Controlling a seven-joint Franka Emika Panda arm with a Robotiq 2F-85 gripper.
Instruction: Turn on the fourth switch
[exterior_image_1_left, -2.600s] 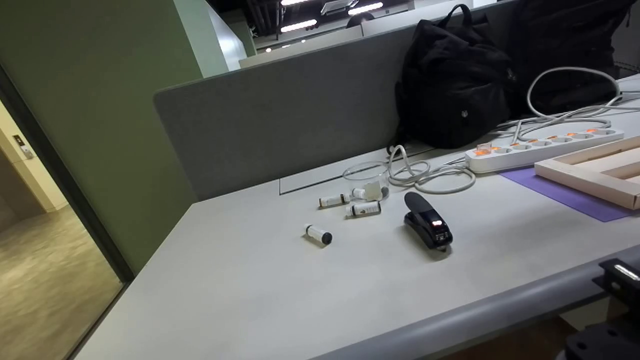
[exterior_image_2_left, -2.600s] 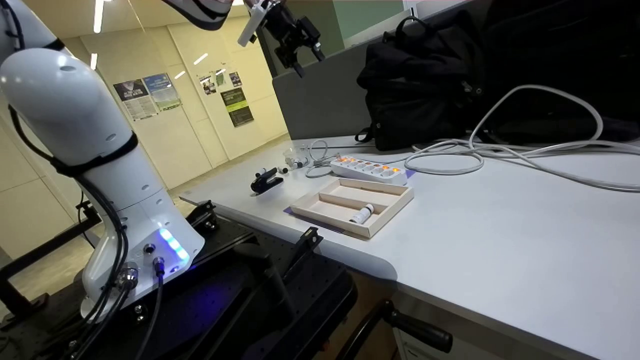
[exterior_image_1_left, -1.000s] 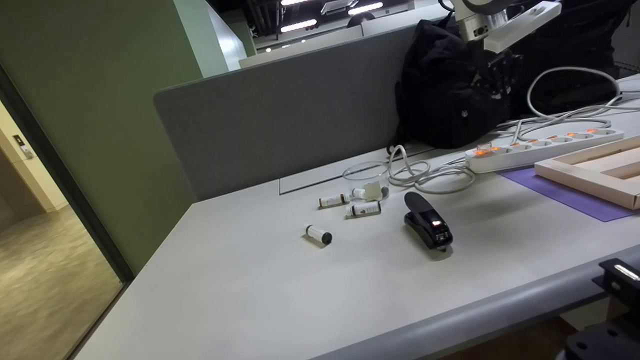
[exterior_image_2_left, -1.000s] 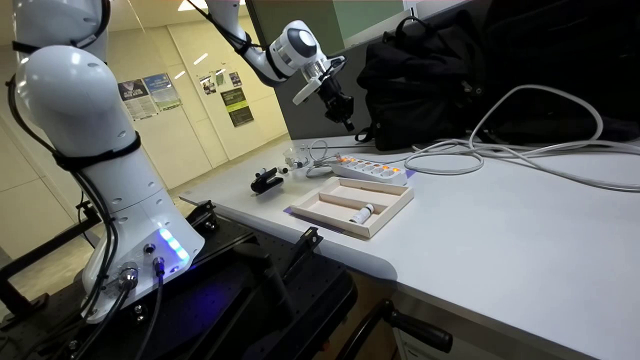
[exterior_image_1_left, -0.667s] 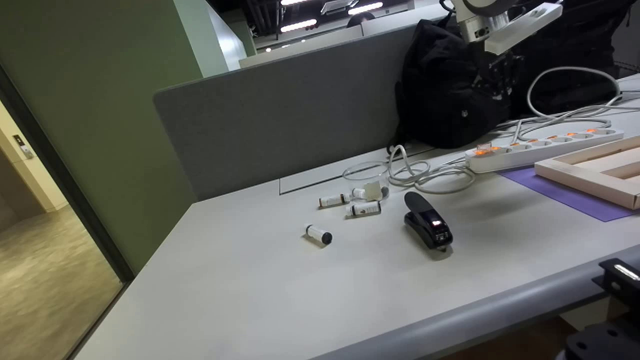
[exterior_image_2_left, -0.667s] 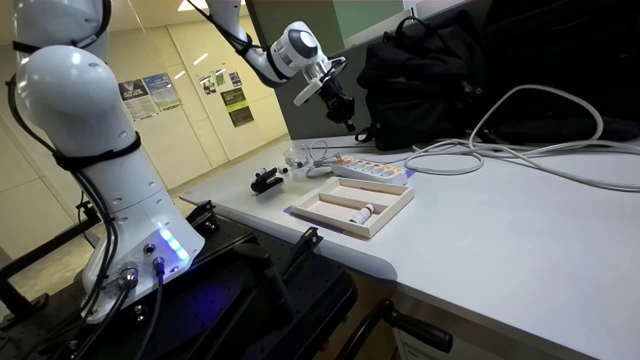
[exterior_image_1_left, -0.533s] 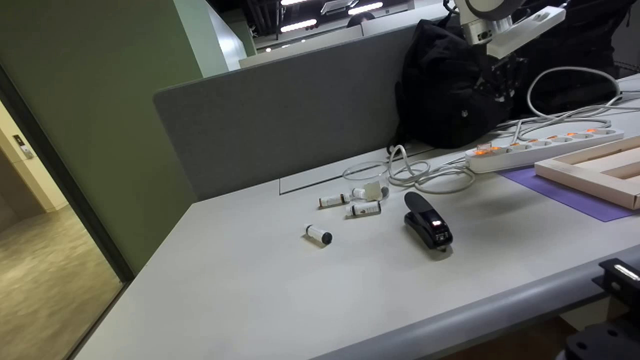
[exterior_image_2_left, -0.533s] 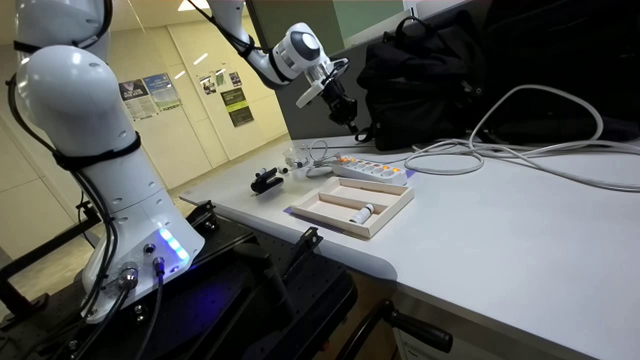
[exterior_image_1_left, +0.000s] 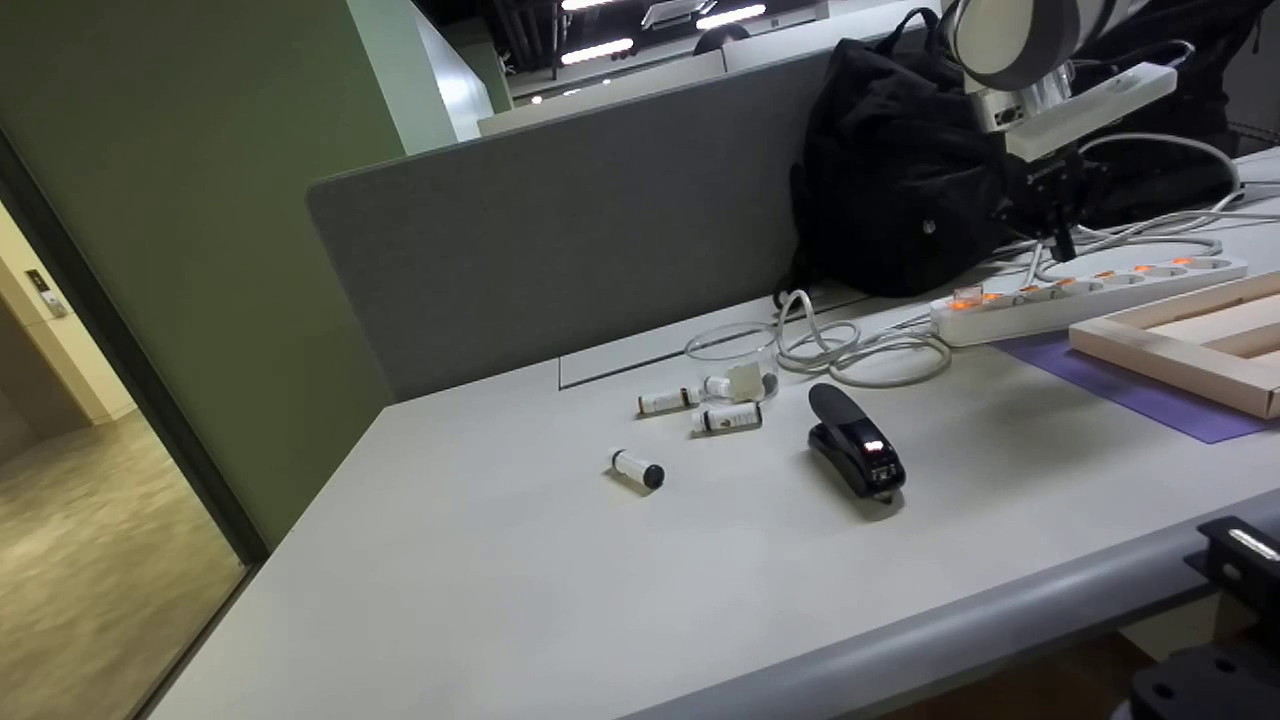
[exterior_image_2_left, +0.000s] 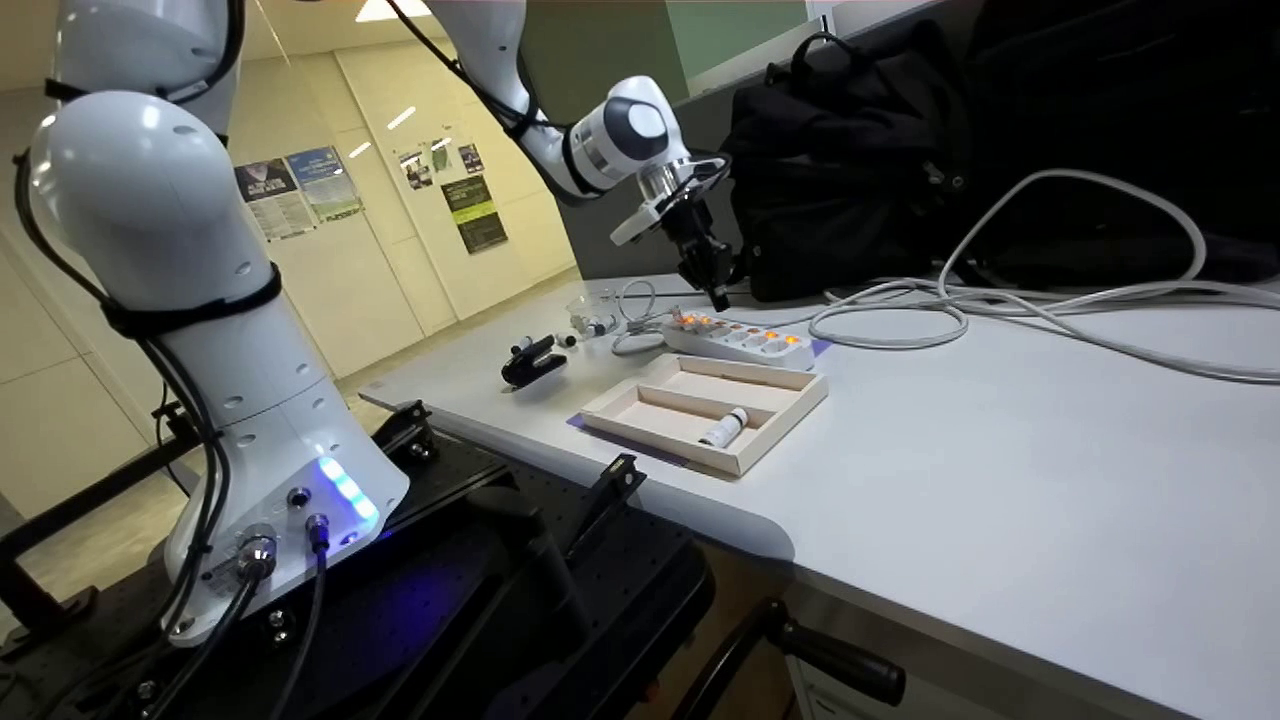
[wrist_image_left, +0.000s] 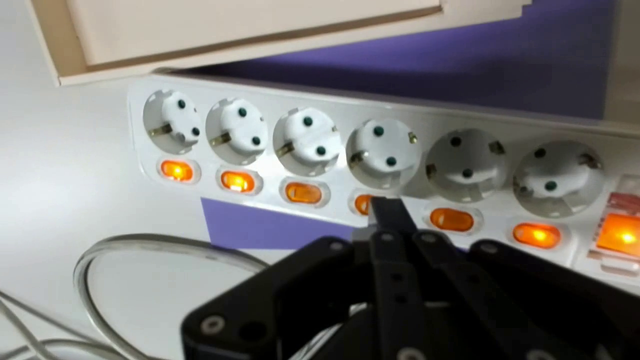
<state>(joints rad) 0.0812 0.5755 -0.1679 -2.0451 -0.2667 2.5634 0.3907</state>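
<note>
"Fourth switch (wrist_image_left: 361, 204)?"

"On the white power strip (exterior_image_2_left: 735, 351), between the wooden tray (exterior_image_2_left: 785, 428) and the back edge of the bench (exterior_image_2_left: 980, 470); partly obscured by the gripper (exterior_image_2_left: 720, 300)."

"Gripper condition?"

"Fingers (wrist_image_left: 392, 215) together, nothing seen in grasp, just above the strip."

"Beyond?"

"Black backpack (exterior_image_2_left: 845, 170) at that edge."

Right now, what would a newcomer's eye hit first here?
Probably the orange rocker switches, some glowing, on the white power strip in the wrist view, where the closed black gripper partly hides the fourth switch from the left. Next, likely, the black backpack by the gray desk partition in both exterior views.
</note>
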